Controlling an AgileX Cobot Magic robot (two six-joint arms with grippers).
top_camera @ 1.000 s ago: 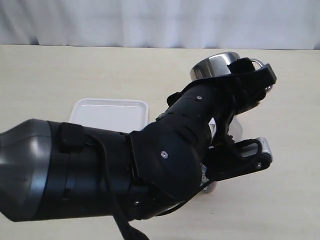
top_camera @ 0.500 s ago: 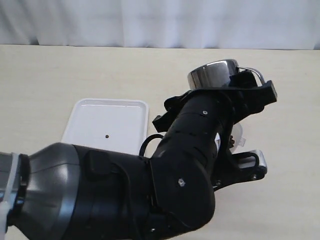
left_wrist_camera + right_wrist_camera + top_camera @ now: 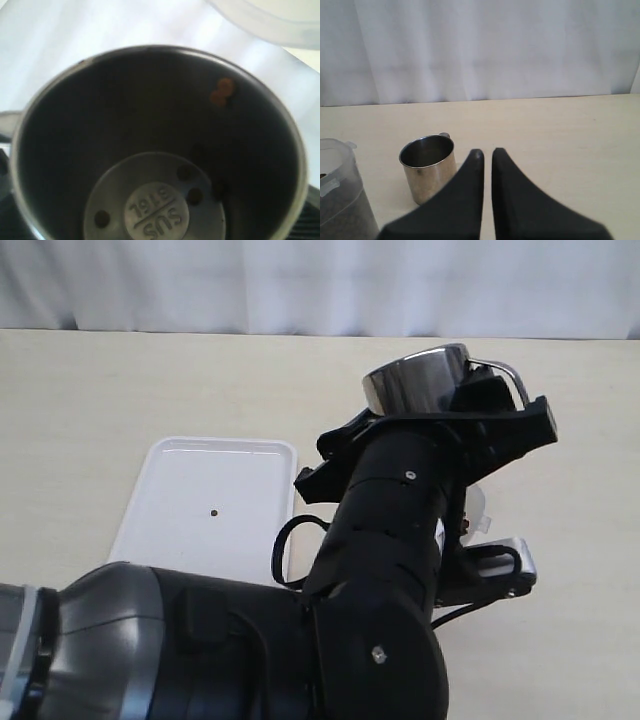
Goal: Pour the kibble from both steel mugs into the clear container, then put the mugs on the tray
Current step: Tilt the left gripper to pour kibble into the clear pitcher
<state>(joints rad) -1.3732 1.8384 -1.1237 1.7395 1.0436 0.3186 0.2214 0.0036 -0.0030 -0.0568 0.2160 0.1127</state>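
My left gripper is shut on a steel mug and holds it tilted in the air. The left wrist view looks straight into that mug; only a few kibble pellets lie on its bottom. The clear container's rim shows just beyond the mug's lip. In the exterior view my arm hides most of the container. The second steel mug stands upright beside the container, which holds kibble. My right gripper is shut and empty, a little short of that mug.
The white tray lies on the beige table left of my arm, with one stray pellet on it. My left arm fills the lower middle of the exterior view. A white curtain closes off the table's far edge.
The held mug has drifted left and a little up, tipping further. The left arm has swung with it, uncovering more of the tray and the stray pellet. The right gripper stays shut.
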